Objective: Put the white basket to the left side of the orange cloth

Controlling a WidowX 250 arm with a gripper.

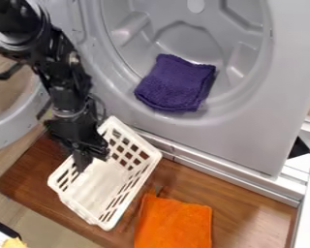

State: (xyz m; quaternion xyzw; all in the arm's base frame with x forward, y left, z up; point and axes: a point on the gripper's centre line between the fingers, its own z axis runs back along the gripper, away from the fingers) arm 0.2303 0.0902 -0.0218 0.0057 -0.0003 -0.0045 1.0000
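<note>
White basket (pixel 98 188) — one, slatted sides, set slantwise on the brown wooden board (pixel 245 209), in the camera view to the left of the orange cloth, with a strip of wood between the two. Orange cloth (pixel 176 224) — one, lying flat on the same board at the bottom of the view. Black claw (pixel 86 159), pointing down, at the basket's upper-left side, its lower end overlapping the rim and the basket's inside; whether it is open, closed or gripping the basket, I cannot tell. Black arm (pixel 62 80), entering from the upper left, in front of a grey machine (pixel 290 63) with a round opening. Purple cloth (pixel 176 83), one, folded, lying inside that opening near its lower lip. Round door (pixel 18 121), at the left edge, partly behind the arm. Small yellow item, lower-left corner, kind unclear.
</note>
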